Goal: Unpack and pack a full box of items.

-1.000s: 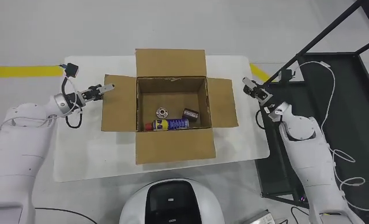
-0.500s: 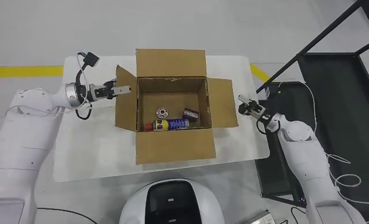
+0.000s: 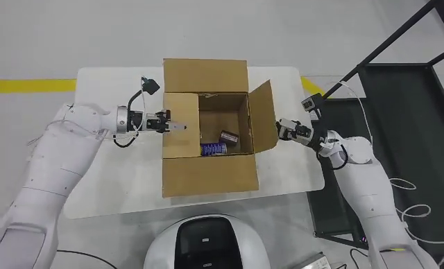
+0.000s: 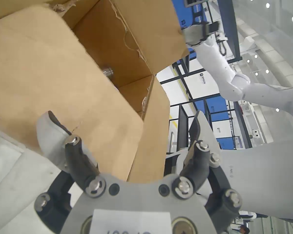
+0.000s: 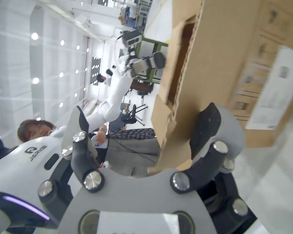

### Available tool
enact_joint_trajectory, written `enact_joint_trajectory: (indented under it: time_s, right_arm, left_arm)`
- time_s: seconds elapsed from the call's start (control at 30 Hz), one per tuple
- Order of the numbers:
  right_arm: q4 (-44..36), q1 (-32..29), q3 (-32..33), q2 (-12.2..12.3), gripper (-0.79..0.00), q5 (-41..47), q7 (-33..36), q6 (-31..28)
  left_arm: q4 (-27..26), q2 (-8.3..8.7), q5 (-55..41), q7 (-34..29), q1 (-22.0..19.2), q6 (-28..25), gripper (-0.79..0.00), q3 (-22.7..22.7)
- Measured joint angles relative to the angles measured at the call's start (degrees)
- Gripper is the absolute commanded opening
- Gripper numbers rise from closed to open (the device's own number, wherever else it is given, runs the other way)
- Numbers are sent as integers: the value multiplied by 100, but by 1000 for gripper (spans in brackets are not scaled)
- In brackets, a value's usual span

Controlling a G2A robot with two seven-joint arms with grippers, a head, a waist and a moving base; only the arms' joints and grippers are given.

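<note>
Now the cardboard box sits on the table, its far and near flaps spread flat. Its left flap lies tipped inward over the opening, with the left gripper against its outer face, fingers apart. The right flap stands nearly upright; the right gripper, fingers spread, straddles its outer edge. Inside lie a spray can and a dark can.

White bench in view, top pale and flat. One cardboard box stands on it, right in the middle.
</note>
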Motion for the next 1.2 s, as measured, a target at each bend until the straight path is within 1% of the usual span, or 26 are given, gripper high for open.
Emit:
enact_joint_trajectory:
  time_s: [0.07, 0.13, 0.27, 0.4, 0.47, 0.6, 0.8, 0.93, 1.07, 1.2]
  right_arm:
    - [-120, 94, -143, -20, 0, 8, 44, 57]
    - [-163, 263, -377, -56, 0, -268, -110, 49]
    - [-165, 597, -897, -169, 0, -712, -737, 38]
    - [-93, 842, -1310, -251, 0, -1510, -1472, 68]
    - [-55, 882, -1433, -273, 0, -1834, -1701, 80]
    - [50, 918, -1581, -300, 0, -2351, -2127, 106]
    - [27, 883, -1673, -310, 0, -2876, -2522, 223]
    - [-97, 827, -1710, -311, 0, -3048, -2644, 266]
    - [-376, 607, -1533, -275, 0, -2794, -2664, 215]
    - [-845, -17, -957, -139, 0, -2112, -2291, 229]
  left_arm:
    - [63, -18, 58, 47, -38, -46, 0, 82]
    - [138, -26, 96, 97, -72, -98, 0, 139]
    - [236, 11, 108, 188, -96, -189, 0, 112]
    - [221, 125, 96, 294, -31, -294, 0, -64]
    - [167, 193, 43, 331, 27, -331, 0, -180]
    - [-69, 381, -130, 418, 227, -418, 0, -540]
    - [-644, 687, -374, 512, 636, -511, 0, -1244]
    - [-1039, 859, -434, 463, 932, -463, 0, -1649]
    - [-1223, 963, -453, 405, 1101, -404, 0, -1861]
    - [-1306, 1017, -485, 368, 1082, -367, 0, -1845]
